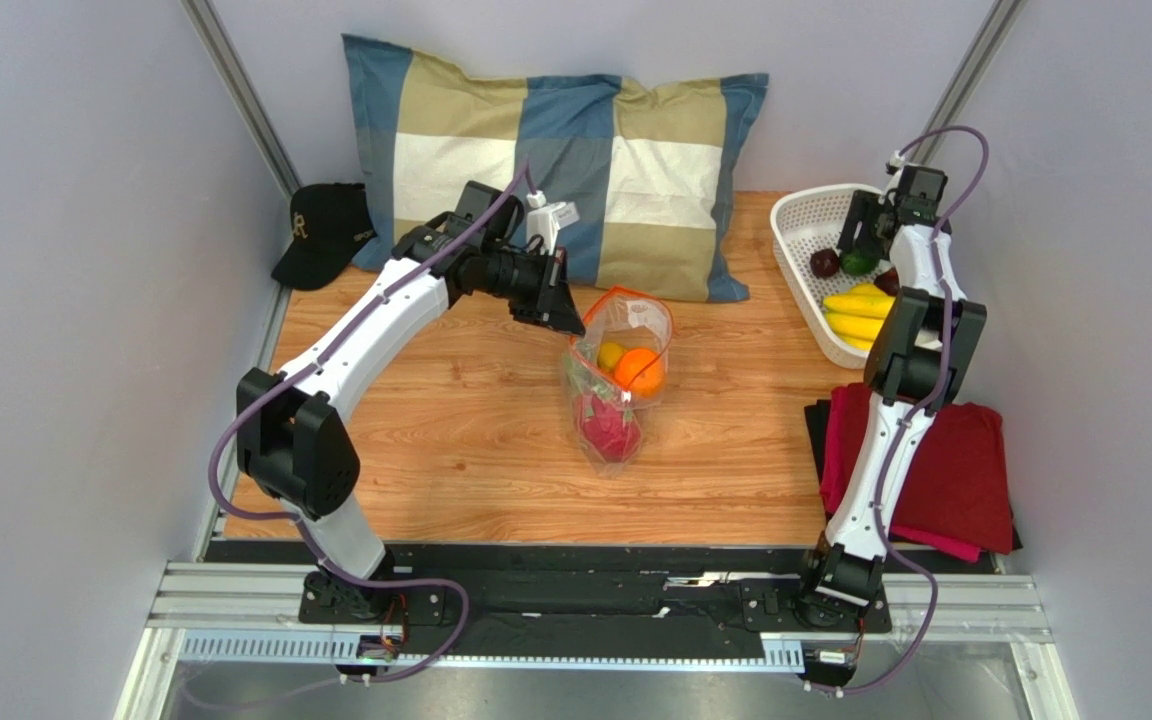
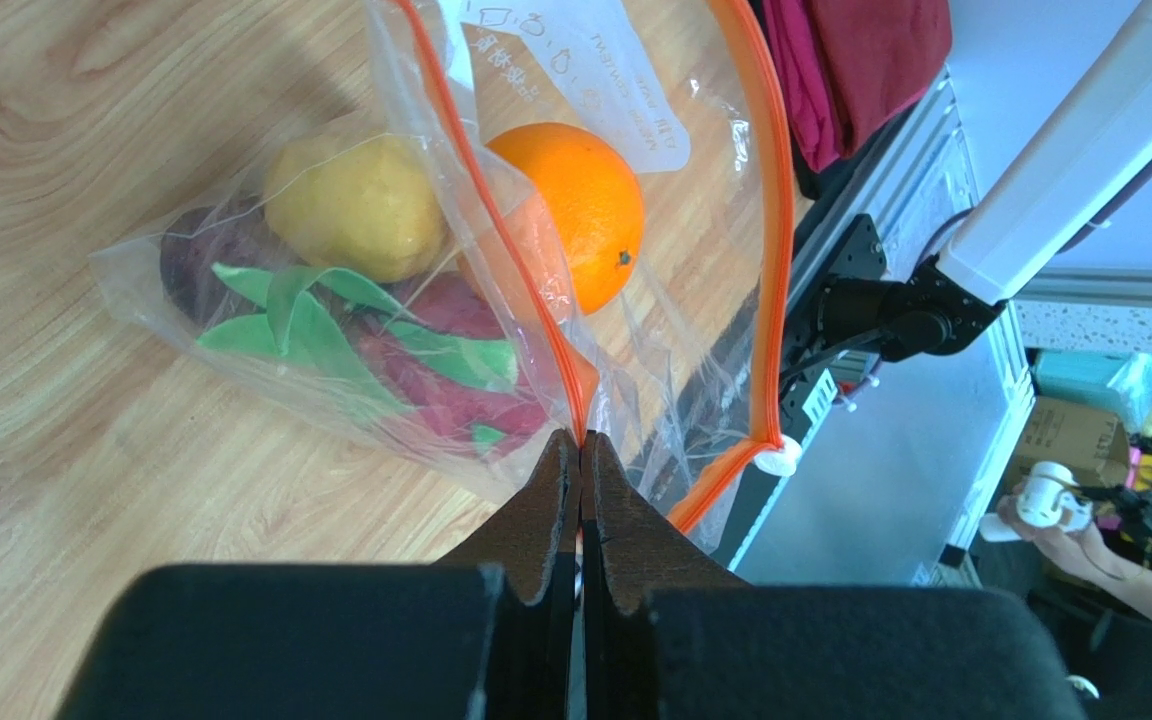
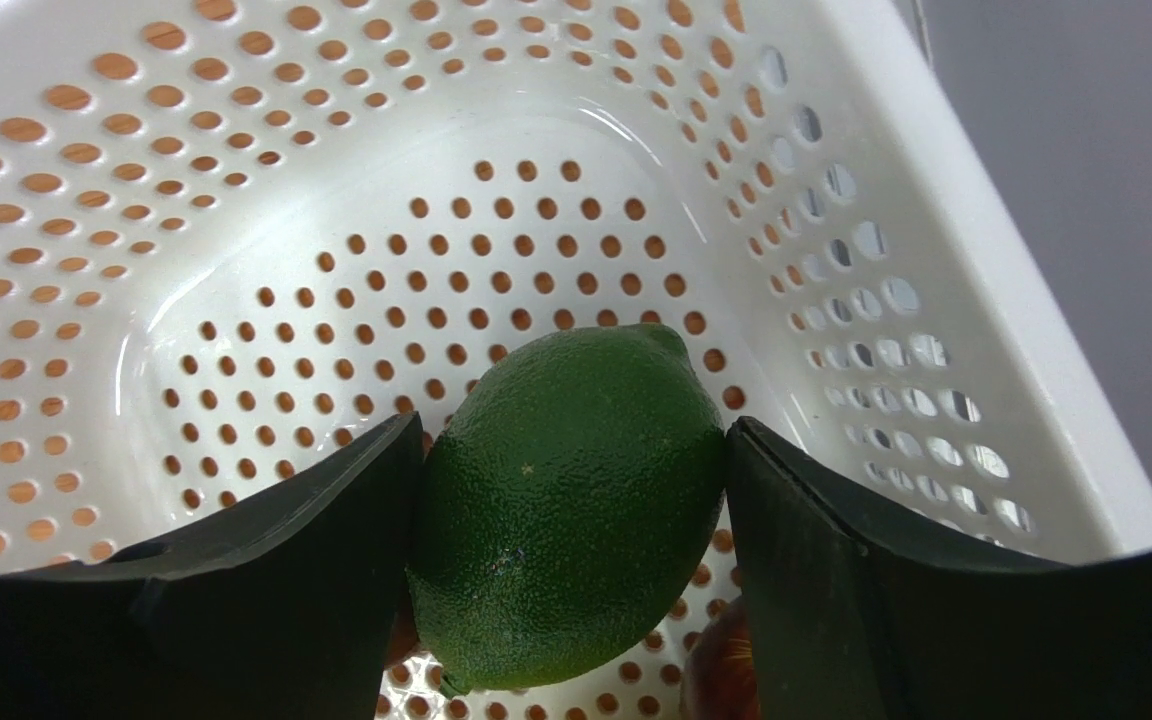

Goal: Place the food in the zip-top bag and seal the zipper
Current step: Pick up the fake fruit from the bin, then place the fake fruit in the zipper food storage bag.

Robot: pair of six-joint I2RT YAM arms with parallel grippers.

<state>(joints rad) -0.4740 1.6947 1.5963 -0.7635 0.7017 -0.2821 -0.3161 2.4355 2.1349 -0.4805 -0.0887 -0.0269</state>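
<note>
Top external view: the worktop (image 1: 447, 435) carries the zip-top bag (image 1: 620, 375), just ahead of the left gripper (image 1: 564, 315), whose jaws are clenched on one end of its zipper (image 2: 770, 225), mouth gaping. White basket (image 3: 312, 195) walls ring the right gripper (image 3: 575, 435); its jaws grasp a green lime (image 3: 567, 540), long axis roughly along them. That mouth lies well to these jaws' left, bare worktop between

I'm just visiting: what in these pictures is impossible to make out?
Right wrist view: whether the lime is off the basket floor; the lime hides its own underside.
Right wrist view: a dark reddish thing below the lime, cut off by the bottom edge and covered by the right gripper.
Left wrist view: the print on the zip-top bag label, too small and cut by the top edge.
</note>
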